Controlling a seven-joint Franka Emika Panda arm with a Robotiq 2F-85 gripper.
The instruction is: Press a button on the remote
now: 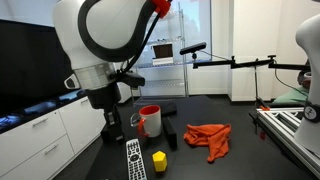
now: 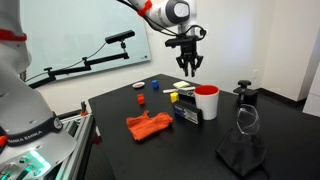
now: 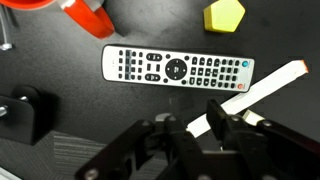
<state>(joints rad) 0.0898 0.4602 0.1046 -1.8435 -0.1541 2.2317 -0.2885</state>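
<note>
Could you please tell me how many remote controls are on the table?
1. The remote lies flat on the black table, near the yellow block. The orange cloth could be hiding another.

The remote (image 3: 178,68) looks plastic, the mug (image 2: 207,103) glossy, the table (image 2: 185,148) matt

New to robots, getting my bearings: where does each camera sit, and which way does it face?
In an exterior view: close beside the white robot arm, looking along the black table.
In an exterior view: across the table, facing the arm; gripper hangs above.
Wrist view: looks down on the long white remote; gripper at bottom.
Both exterior views share the red mug.
</note>
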